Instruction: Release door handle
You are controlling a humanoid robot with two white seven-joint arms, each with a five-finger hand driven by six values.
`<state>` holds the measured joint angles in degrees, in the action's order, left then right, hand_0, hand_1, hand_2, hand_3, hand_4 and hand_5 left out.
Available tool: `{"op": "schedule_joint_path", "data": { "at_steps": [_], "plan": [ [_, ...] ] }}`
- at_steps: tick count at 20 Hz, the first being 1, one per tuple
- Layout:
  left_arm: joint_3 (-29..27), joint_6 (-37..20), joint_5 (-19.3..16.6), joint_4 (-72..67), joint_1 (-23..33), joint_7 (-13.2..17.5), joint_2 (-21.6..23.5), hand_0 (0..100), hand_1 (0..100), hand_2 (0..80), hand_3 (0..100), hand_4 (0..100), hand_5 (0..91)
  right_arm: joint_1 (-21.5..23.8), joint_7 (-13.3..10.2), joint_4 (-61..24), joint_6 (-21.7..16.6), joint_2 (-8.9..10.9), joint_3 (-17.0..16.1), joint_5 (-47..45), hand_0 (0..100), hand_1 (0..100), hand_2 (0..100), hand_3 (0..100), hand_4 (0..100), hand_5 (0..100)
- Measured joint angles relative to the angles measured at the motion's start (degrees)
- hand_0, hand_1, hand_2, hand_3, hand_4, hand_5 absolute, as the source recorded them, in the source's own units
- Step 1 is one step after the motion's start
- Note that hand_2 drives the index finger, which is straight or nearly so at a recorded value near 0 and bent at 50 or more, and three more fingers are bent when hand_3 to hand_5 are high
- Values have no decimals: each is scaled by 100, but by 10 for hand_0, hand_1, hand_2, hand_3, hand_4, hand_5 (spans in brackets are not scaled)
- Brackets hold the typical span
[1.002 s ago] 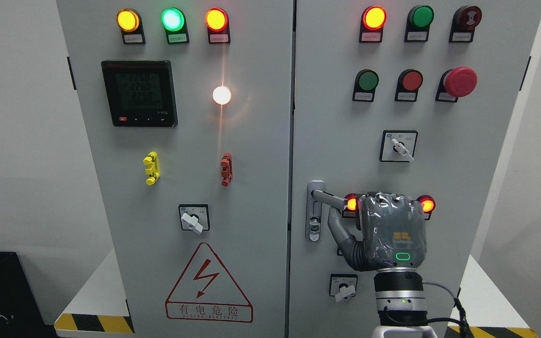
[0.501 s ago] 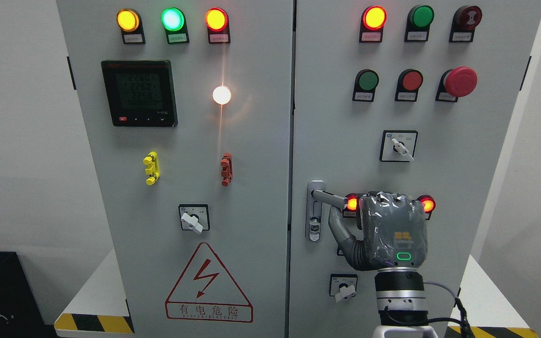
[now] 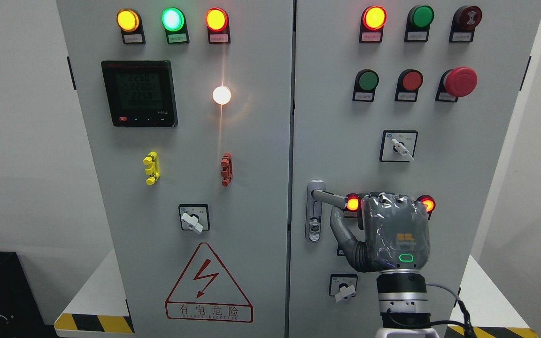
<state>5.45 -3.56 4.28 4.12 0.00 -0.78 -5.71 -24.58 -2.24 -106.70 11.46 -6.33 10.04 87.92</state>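
The silver door handle (image 3: pixel 329 197) is mounted at the left edge of the right cabinet door (image 3: pixel 463 141), its lever pointing right and slightly down. My right hand (image 3: pixel 395 230) is raised in front of that door, just right of the lever's free end. Its back faces the camera. The thumb (image 3: pixel 338 227) points up below the lever without wrapping it, and the lever's tip shows free beside the hand. The other fingers are hidden behind the palm. Nothing is held. My left arm does not show.
Lit red lamps (image 3: pixel 352 203) sit on both sides of the hand. A rotary switch (image 3: pixel 344 287) is below it and another (image 3: pixel 398 146) above. The left door (image 3: pixel 251 141) carries a meter (image 3: pixel 140 93), lamps and a warning triangle (image 3: pixel 208 284).
My right hand has barely moved. The handle has not moved.
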Motion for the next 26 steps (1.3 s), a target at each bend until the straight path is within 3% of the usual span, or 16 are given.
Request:
{"op": "schedule_joint_path", "data": {
  "at_steps": [4, 10, 13, 15, 20, 24, 26],
  "plan": [
    [0, 0, 1, 0, 0, 0, 0, 120, 556, 0, 0, 0, 0, 282, -7, -166, -76, 19, -6, -8, 499, 297, 676, 1000, 895, 853],
    [0, 0, 2, 1, 0, 0, 0, 120, 556, 0, 0, 0, 0, 853, -107, -527, -477, 36, -84, -17, 489, 297, 480, 777, 711, 653],
    [0, 0, -1, 0, 0, 0, 0, 120, 556, 0, 0, 0, 0, 1088, -189, -707, -778, 38, -190, -24, 485, 298, 408, 703, 657, 593],
    [0, 0, -1, 1, 0, 0, 0, 120, 556, 0, 0, 0, 0, 1198, -279, -805, -969, 38, -299, -29, 485, 298, 359, 592, 580, 533],
    [0, 0, -1, 0, 0, 0, 0, 120, 556, 0, 0, 0, 0, 1351, -448, -987, -1822, 33, -635, -269, 471, 306, 261, 379, 387, 353],
    [0, 0, -1, 0, 0, 0, 0, 120, 556, 0, 0, 0, 0, 1416, -628, -1082, -2289, 22, -934, -556, 475, 316, 239, 301, 309, 275],
    [0, 0, -1, 1, 0, 0, 0, 120, 556, 0, 0, 0, 0, 1438, -661, -1118, -2395, 15, -1062, -703, 486, 318, 214, 258, 232, 140]
  ]
}}
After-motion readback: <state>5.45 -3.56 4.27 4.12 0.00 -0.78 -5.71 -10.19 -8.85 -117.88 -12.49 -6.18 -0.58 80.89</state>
